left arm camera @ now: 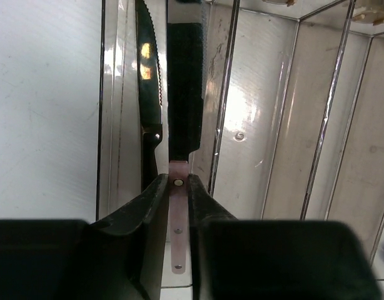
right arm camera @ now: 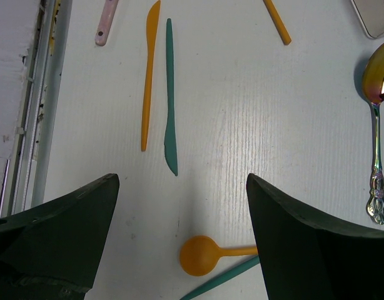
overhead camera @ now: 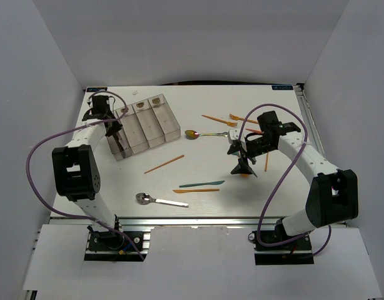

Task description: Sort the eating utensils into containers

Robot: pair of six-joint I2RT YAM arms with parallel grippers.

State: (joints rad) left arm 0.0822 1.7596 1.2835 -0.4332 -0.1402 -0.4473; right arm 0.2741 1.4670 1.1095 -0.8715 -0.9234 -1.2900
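Four joined clear bins (overhead camera: 156, 122) stand at the back left. My left gripper (overhead camera: 116, 132) is over the leftmost bin (left arm camera: 120, 94) and is shut on a knife (left arm camera: 177, 212) by its pink riveted handle; the dark blade (left arm camera: 183, 87) points down into the bin. A second serrated blade (left arm camera: 148, 75) shows just left of it, either another knife or a reflection. My right gripper (overhead camera: 242, 165) is open and empty (right arm camera: 182, 181), hovering over an orange spoon (right arm camera: 202, 255) that lies across a teal utensil (right arm camera: 223, 282).
A teal knife (right arm camera: 170, 94) and orange knife (right arm camera: 148, 75) lie side by side near the front (overhead camera: 201, 185). An iridescent metal spoon (overhead camera: 193, 134) lies by the bins. Orange forks (overhead camera: 232, 119) lie at the back right, an orange stick (overhead camera: 164, 164) mid-table, and a silver spoon (overhead camera: 144, 198) at the front.
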